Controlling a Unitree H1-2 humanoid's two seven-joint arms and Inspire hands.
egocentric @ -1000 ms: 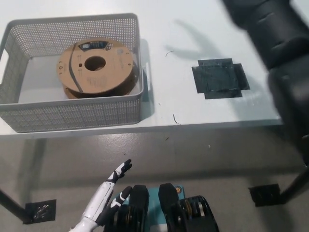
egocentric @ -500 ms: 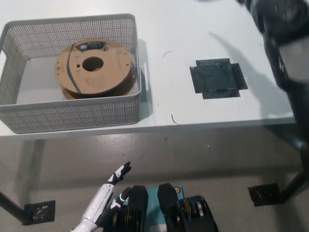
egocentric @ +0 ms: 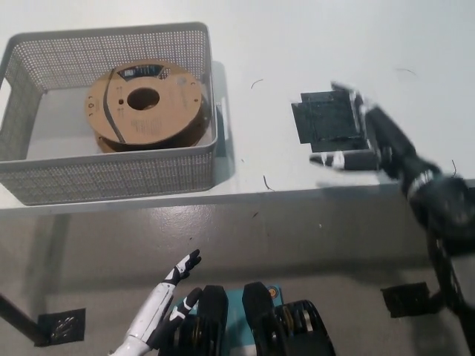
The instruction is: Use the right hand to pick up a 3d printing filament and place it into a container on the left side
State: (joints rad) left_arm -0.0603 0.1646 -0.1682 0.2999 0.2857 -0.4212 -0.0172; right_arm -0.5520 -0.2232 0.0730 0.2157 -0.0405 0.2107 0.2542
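A brown cardboard filament spool (egocentric: 143, 104) with black filament lies flat inside the grey mesh basket (egocentric: 111, 176) at the table's left. My black right hand (egocentric: 375, 137) hovers over the table's right side, blurred by motion, fingers spread and holding nothing, above the black taped patch (egocentric: 326, 119). My white left hand (egocentric: 174, 278) rests low below the table edge, fingers apart and empty.
The white table's front edge (egocentric: 297, 194) runs across the middle of the view, with grey floor below. Black tape marks (egocentric: 404, 298) sit on the floor at lower right and lower left.
My right arm has swung down from the top right, so the hand now shows over the black patch. The spool, basket and left hand have not moved.
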